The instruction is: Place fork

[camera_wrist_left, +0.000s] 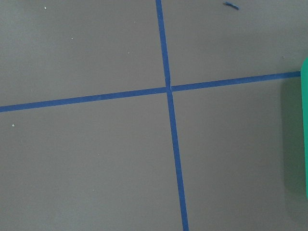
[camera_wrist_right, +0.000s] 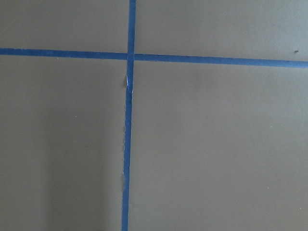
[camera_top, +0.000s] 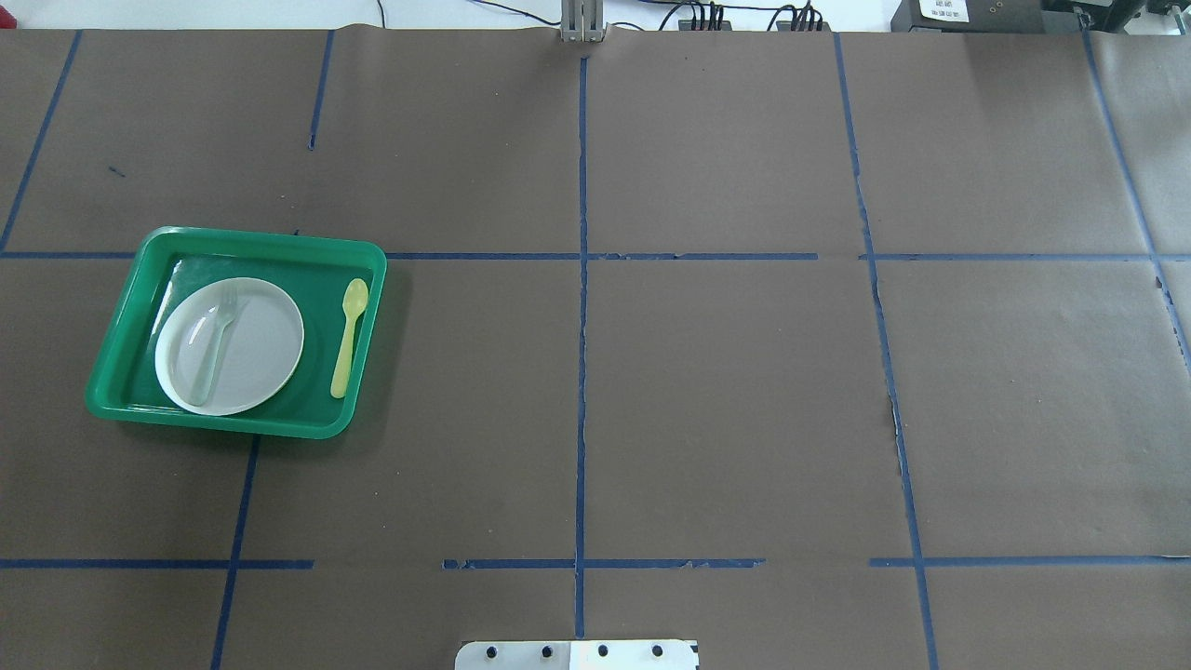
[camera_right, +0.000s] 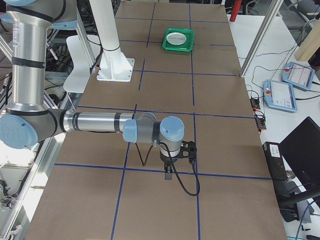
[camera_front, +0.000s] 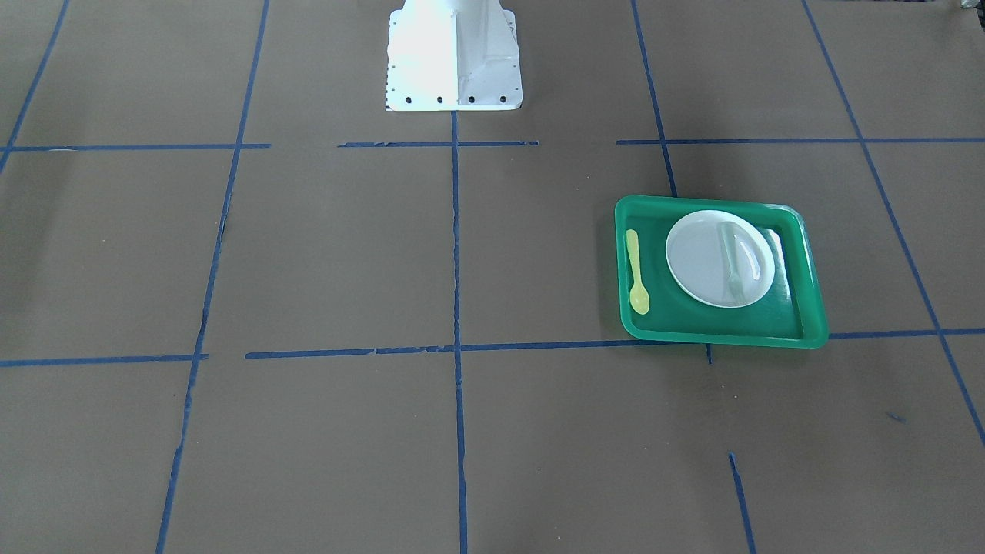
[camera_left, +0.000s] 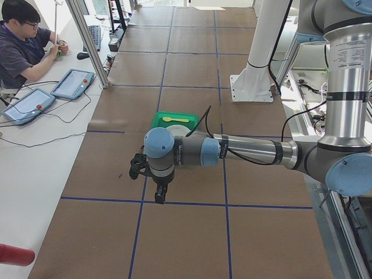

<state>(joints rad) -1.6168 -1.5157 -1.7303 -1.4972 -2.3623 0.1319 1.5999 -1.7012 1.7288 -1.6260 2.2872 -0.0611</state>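
Observation:
The pale grey-white fork (camera_front: 732, 261) lies on the white plate (camera_front: 692, 258) inside the green tray (camera_front: 723, 335). In the overhead view the fork (camera_top: 214, 346) lies on the plate's (camera_top: 265, 340) left half, tines toward the far side, in the tray (camera_top: 233, 424) at the table's left. My left gripper (camera_left: 160, 195) hangs high above the table, short of the tray, and shows only in the exterior left view. My right gripper (camera_right: 168, 175) hangs over bare table at the opposite end. I cannot tell whether either is open or shut.
A yellow-green spoon (camera_top: 349, 340) lies in the tray beside the plate. The robot's white base (camera_front: 454, 58) stands at the table's middle edge. Blue tape lines cross the brown table cover. The tray's edge (camera_wrist_left: 303, 134) shows at the right of the left wrist view.

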